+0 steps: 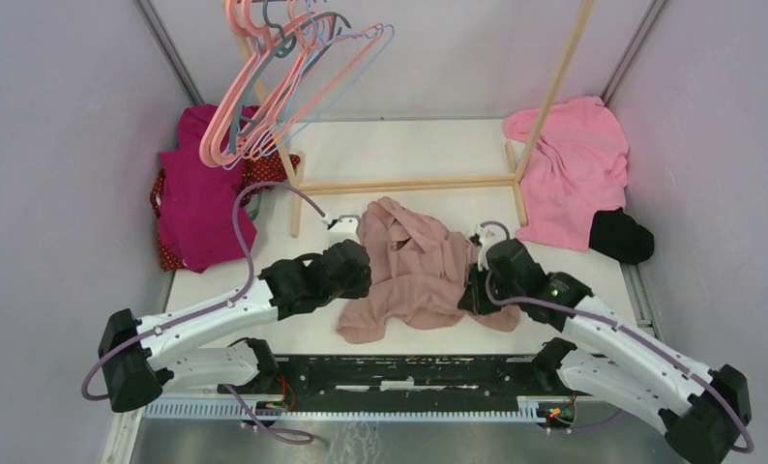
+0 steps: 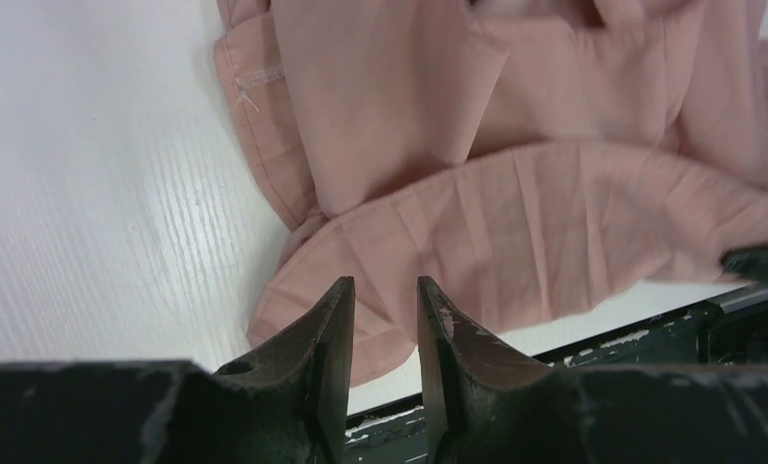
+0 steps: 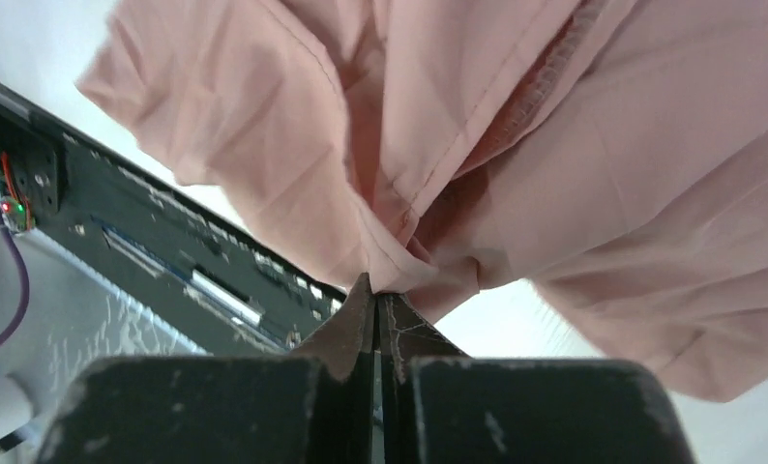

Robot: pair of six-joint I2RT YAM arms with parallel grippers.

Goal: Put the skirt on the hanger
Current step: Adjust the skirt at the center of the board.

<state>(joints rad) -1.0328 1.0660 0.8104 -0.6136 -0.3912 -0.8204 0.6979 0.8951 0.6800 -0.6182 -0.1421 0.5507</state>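
Nearest to you, your right gripper (image 3: 375, 290) has its jaws pressed together on a pinched fold at the right edge of the skirt (image 1: 414, 266). Your left gripper (image 2: 385, 282) sits at the skirt's left side with its fingers a little apart. There's a narrow gap between them and nothing caught in it, just the ruffled hem lying past the tips. The skirt itself is a crumpled dusty-pink heap in the middle of the white table (image 1: 399, 155), between the two grippers. Further back there's the wooden rack (image 1: 409, 184), with a bunch of hangers (image 1: 264, 87) up at the far left. A magenta garment (image 1: 201, 198) is piled at far left, and a pink garment (image 1: 574, 169) at far right has a black item (image 1: 620, 235) beside it.
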